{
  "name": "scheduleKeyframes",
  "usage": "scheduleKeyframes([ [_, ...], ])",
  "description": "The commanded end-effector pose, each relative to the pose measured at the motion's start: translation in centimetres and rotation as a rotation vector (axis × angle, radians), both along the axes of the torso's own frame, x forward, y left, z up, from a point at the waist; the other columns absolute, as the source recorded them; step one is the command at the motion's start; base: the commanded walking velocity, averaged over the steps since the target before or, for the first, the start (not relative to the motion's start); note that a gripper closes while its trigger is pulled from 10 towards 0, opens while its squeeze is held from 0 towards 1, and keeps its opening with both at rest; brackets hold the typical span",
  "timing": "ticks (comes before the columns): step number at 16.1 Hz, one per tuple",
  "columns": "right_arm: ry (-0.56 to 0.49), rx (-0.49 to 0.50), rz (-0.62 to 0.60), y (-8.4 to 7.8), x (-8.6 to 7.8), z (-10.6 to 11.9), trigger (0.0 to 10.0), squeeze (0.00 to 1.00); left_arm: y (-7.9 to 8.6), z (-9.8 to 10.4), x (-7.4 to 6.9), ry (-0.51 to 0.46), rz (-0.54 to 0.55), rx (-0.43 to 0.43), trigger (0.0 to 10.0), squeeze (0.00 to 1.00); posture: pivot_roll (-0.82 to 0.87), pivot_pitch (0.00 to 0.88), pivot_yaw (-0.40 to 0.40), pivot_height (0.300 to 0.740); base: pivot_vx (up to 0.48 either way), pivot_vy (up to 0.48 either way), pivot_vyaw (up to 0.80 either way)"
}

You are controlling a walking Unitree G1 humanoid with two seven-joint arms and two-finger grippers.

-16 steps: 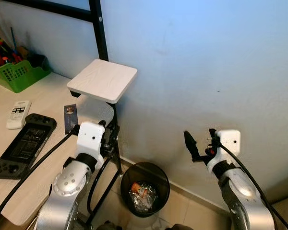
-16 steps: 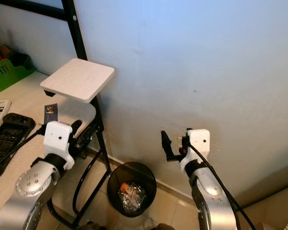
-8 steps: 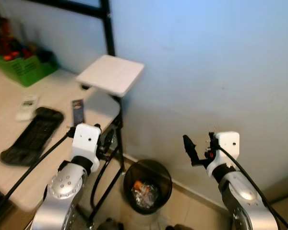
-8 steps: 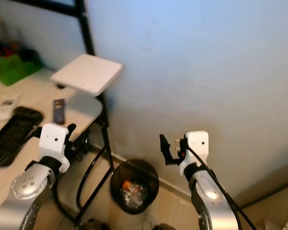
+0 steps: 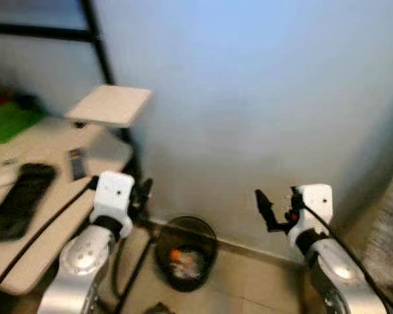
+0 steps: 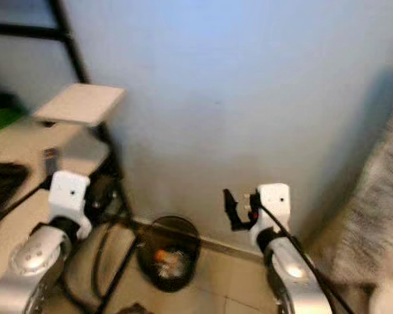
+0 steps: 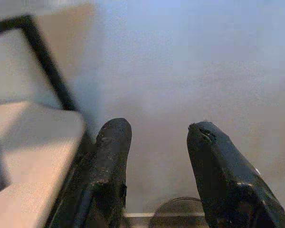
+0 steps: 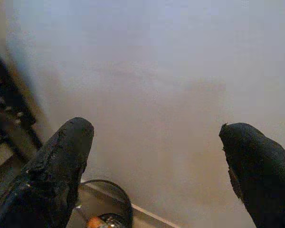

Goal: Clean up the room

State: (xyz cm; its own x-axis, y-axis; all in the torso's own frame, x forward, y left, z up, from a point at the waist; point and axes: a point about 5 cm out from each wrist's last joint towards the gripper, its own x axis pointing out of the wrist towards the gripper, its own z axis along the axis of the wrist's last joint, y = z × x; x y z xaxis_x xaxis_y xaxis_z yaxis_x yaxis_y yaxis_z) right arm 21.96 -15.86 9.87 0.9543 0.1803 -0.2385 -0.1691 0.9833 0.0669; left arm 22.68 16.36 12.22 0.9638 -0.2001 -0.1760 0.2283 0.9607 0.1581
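A round black trash bin (image 5: 211,237) stands on the tiled floor against the pale blue wall, with crumpled wrappers (image 5: 182,260) inside. My left gripper (image 5: 143,193) hangs by the desk's corner, up and left of the bin; the left wrist view shows it (image 7: 159,133) open and holding nothing. My right gripper (image 5: 276,198) is raised to the right of the bin, and the right wrist view shows its two black fingers spread wide, open and holding nothing. The head views are blurred.
A light wooden desk (image 5: 49,219) on the left carries a black game controller (image 5: 18,199), a small dark card (image 5: 76,163) and a green basket (image 5: 3,121). A small white shelf (image 5: 109,104) sits on a black frame. Grey fabric (image 5: 388,229) hangs at far right.
The camera has swung to the right: desk and shelf slid left, the bin slid a little left too, grey fabric entered at the right. Both arms keep their pose.
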Motion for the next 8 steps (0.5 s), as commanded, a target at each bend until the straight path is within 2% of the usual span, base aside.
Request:
scheduleKeyframes([
  [1, 0.001, 0.011, 0.002, 0.06, -0.05, 0.39, 10.0, 0.0, 0.19, -0.24, -0.1, 0.018, -0.001, -0.007, 10.0, 0.0, 0.01, 0.0, 0.007, 0.74, 0.0, 0.0, -0.8],
  [8, -0.029, -0.011, -0.015, 0.14, 0.03, 0.86, 10.0, 0.0, 0.31, 0.59, 0.0, -0.002, 0.009, -0.023, 10.0, 0.0, 0.02, 0.0, 0.001, 0.74, 0.0, 0.0, -0.8],
])
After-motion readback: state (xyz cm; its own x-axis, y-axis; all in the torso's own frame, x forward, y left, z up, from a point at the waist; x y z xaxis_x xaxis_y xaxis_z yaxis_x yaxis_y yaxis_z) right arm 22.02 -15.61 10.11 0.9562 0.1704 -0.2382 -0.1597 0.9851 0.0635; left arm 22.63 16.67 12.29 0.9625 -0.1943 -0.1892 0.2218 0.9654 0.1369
